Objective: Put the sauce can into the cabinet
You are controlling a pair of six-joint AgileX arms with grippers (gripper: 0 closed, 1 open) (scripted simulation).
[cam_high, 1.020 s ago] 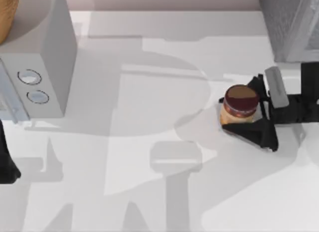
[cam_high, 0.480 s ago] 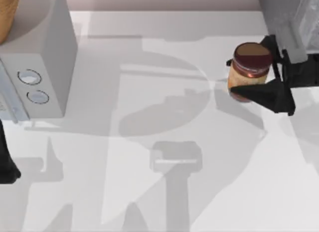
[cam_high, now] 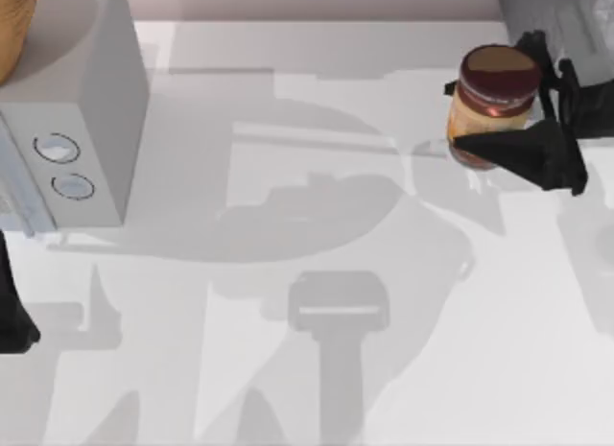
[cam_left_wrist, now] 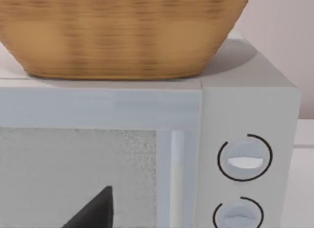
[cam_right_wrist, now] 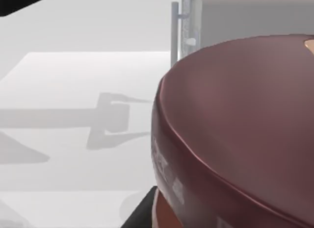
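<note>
my right claw (cam_high: 504, 105) is at the far right of the worktop (cam_high: 307, 350), closed around the sauce can (cam_high: 494, 101), with one black finger on the can's far side and the other across its near side. the can stands upright in that grip, its dark maroon lid facing up and its orange-yellow label showing below the lid. its shadow falls on the worktop apart from it, so it looks lifted off the surface. in my right wrist view the maroon lid (cam_right_wrist: 240, 135) is very close to the camera.

the cabinet (cam_high: 552, 19) sits at the far right corner, just beyond the can and my claw; the can is outside it, beside its left edge.

my left arm (cam_high: 11, 307) is parked at the left edge of the worktop, near the white box with two round dials (cam_high: 86, 129). a woven basket (cam_left_wrist: 122, 34) rests on top of that box, and a dark tip of my left claw (cam_left_wrist: 95, 211) shows in front of the box's door. i cannot tell how far that claw is open.
</note>
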